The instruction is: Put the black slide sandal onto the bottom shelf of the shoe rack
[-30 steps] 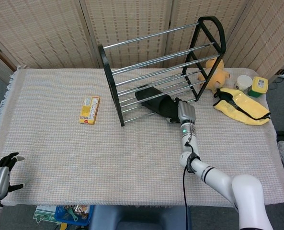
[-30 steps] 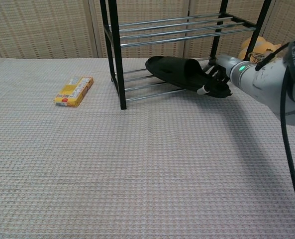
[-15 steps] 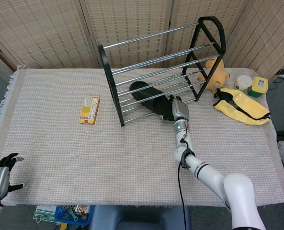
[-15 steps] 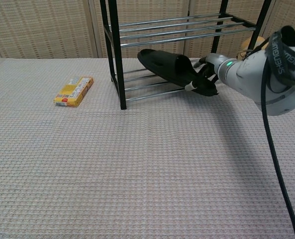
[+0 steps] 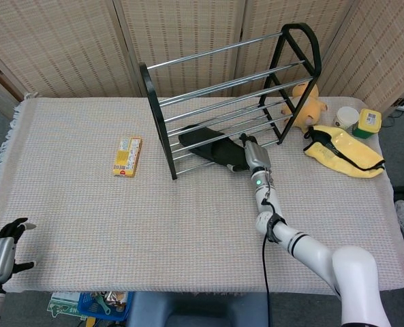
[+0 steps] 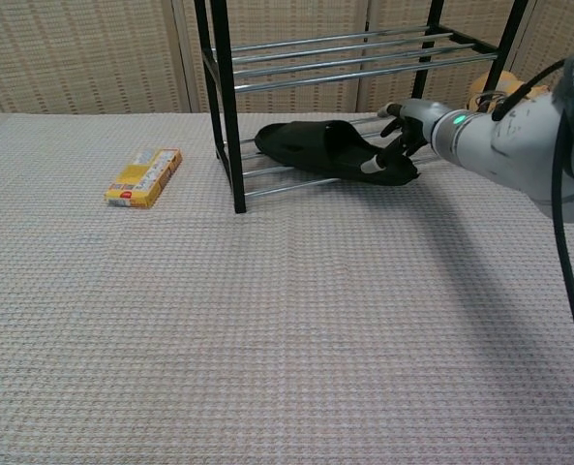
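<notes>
A: What is changing with the black rubber slide sandal (image 6: 327,151)?

B: Over the last second it is travelling leftwards along the black-framed shoe rack with chrome rails (image 5: 223,87). It was tilted across the rails with its toe in the air; now it is lying low and nearly flat across the bottom rails, its toe reaching towards the rack's left post.

A: And the robot's right hand (image 6: 401,136)?

B: It is still gripping the sandal's heel end, fingers wrapped around the rear edge, just in front of the lower rails. The left hand (image 5: 0,252) is idling at the near left corner of the beige woven tablecloth (image 5: 86,225), fingers spread, holding nothing.

A: So is the task nearly finishing?

B: It is looking that way. The sandal seems to be resting on the bottom shelf, so letting go and pulling the arm back is probably what is remaining.

A: What is hard to make out?

B: Whether the heel is sitting on the front rail or overhanging it; the hand is covering that end in both views. The rails are also crossing the sandal in the head view, hiding part of its strap
</notes>
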Motion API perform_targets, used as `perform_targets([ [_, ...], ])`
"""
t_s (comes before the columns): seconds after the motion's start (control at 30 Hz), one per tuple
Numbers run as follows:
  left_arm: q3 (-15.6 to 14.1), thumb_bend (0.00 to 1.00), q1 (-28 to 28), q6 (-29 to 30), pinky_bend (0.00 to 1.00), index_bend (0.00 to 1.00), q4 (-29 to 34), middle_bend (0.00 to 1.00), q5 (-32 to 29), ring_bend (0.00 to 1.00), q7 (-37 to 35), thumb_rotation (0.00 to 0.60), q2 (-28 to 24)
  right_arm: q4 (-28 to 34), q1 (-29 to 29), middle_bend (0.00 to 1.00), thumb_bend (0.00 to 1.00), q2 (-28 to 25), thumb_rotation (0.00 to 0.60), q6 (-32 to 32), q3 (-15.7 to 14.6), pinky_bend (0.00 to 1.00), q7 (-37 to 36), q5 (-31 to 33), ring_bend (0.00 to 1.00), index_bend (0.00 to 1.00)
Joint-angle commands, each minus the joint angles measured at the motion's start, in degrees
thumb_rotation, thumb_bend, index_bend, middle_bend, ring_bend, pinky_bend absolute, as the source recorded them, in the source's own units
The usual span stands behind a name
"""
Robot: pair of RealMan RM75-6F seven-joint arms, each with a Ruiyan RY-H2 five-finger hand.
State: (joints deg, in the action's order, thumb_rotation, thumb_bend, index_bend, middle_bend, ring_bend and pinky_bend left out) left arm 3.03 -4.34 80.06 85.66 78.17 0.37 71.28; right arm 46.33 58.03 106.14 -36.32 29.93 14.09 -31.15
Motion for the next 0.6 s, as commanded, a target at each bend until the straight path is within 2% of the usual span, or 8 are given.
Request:
perform_targets([
  [0.03, 0.0, 0.17, -0.1, -0.1, 0.31, 0.32, 0.0, 0.2, 0.2, 0.2, 0.0, 0.6, 0.1, 1.5, -1.2, 0.12, 0.41, -1.2, 0.6, -0.3, -1.2, 0.17, -0.9, -1.3, 0.0, 0.0],
  [0.6, -0.1, 0.17, -0.4, -0.2, 0.31, 0.32, 1.2, 0.2, 0.8, 0.2, 0.0, 0.6, -0.4, 1.6, -2.9, 0.13, 0.41, -2.3, 0.6, 1.5, -4.5, 0.17, -2.7, -2.6, 0.0, 0.0],
])
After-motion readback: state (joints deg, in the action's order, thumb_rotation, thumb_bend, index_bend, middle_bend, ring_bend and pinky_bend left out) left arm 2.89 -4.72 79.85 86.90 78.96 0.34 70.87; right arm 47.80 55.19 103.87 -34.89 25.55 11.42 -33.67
